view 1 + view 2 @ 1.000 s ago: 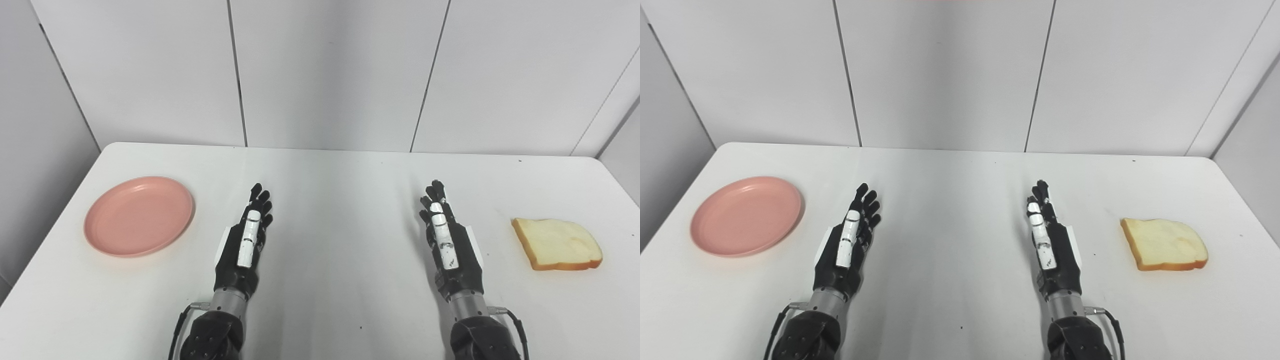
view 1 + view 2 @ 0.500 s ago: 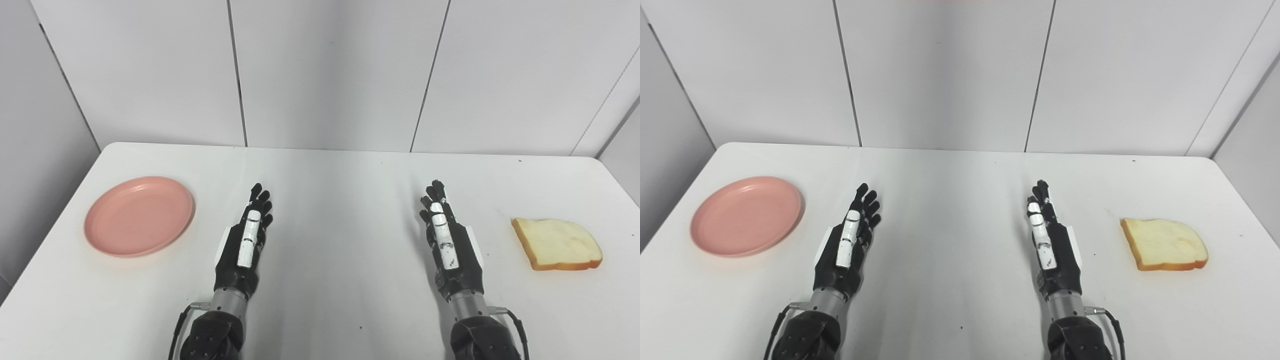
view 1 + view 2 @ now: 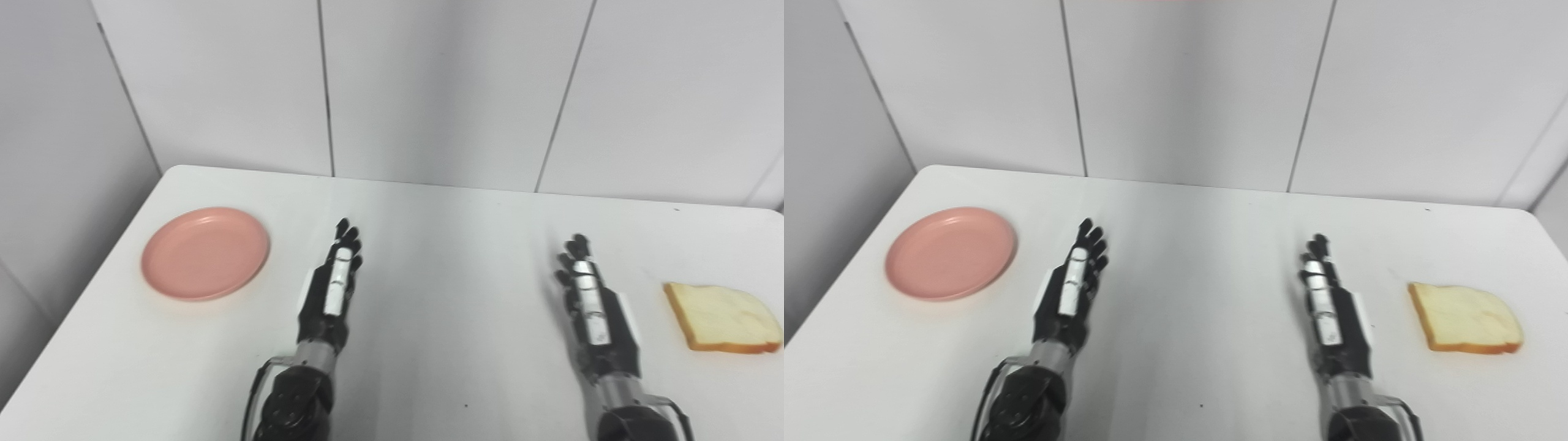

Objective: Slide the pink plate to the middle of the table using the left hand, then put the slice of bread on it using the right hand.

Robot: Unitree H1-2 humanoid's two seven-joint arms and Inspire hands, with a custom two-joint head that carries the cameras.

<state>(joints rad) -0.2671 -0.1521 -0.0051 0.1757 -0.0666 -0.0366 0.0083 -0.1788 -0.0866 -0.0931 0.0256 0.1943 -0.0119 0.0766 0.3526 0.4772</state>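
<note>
Both hands, left hand and right hand, are lying open and empty at lower center, while the pink plate is sitting at left and the bread at right.

The desk is carrying one pink plate and one slice of bread; two hands are showing: left hand, right hand.

Bare lab-like test bay, plain white table, grey panelled walls closing it in
</note>
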